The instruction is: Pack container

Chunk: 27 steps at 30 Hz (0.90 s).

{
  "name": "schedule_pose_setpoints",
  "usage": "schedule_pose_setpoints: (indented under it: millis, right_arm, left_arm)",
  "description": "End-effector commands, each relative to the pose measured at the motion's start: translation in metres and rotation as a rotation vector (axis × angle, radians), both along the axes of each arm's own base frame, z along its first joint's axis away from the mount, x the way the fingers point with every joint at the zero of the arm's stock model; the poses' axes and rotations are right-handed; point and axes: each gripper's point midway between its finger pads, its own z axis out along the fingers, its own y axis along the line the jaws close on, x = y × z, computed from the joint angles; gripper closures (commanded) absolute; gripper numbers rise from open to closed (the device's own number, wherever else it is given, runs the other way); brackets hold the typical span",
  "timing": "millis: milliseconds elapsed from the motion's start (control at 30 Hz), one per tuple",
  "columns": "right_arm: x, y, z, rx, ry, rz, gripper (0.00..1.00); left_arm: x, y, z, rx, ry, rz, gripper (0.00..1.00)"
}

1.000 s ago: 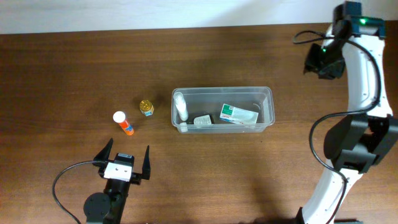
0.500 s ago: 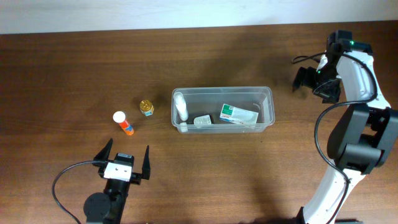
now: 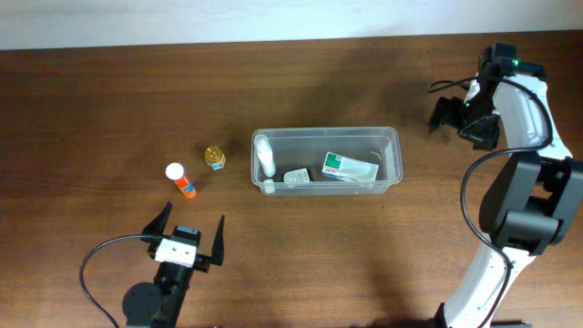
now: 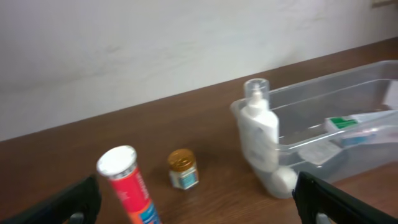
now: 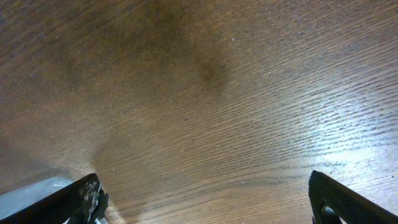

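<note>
The container (image 3: 325, 160) sits mid-way along the table (image 3: 109, 100), holding a white bottle (image 3: 264, 159) and a box (image 3: 349, 168). It looks light and thin-walled, probably flexible (slick too), so I'd pinch a short-end rim. My left gripper (image 3: 192, 219) and right gripper (image 3: 458, 120) are both spread wide and empty.

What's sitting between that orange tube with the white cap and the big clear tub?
A small gold-capped jar stands between the orange tube and the tub, touching neither. The overhead view shows this best.

Clear container (image 3: 325, 131); orange tube (image 3: 187, 189); brown woodgrain table (image 3: 91, 109).
</note>
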Motion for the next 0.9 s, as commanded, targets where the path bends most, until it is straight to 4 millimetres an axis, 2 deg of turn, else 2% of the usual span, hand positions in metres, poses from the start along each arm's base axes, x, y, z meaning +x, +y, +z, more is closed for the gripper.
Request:
schedule_pose_setpoints:
  millis: [0, 167, 367, 533, 700, 767, 867]
  right_arm:
    - [-0.002, -0.005, 0.003, -0.017, -0.004, -0.009, 0.02]
    - [-0.002, -0.005, 0.003, -0.017, -0.003, -0.009, 0.02]
    - [-0.002, -0.005, 0.003, -0.017, -0.004, -0.01, 0.02]
    - [-0.002, -0.005, 0.003, -0.017, -0.004, -0.01, 0.02]
    - [-0.002, -0.005, 0.003, -0.017, -0.004, -0.01, 0.02]
    - [-0.002, -0.005, 0.003, -0.017, -0.004, -0.009, 0.02]
    - [-0.002, -0.005, 0.003, -0.017, -0.004, -0.01, 0.02]
  left_arm:
    - [-0.003, -0.01, 0.01, 0.004, -0.038, -0.064, 0.01]
    - [-0.007, -0.011, 0.032, 0.004, -0.022, -0.068, 0.01]
    - [0.003, -0.004, 0.051, 0.081, 0.22, -0.044, 0.01]
    - [0.036, 0.003, 0.081, 0.168, 0.47, -0.047, 0.01]
    - [0.077, -0.002, 0.11, 0.156, 0.586, -0.083, 0.01]
    - [0.09, -0.008, 0.113, 0.141, 0.666, -0.12, 0.01]
    - [0.1, -0.007, 0.103, 0.146, 0.838, -0.132, 0.01]
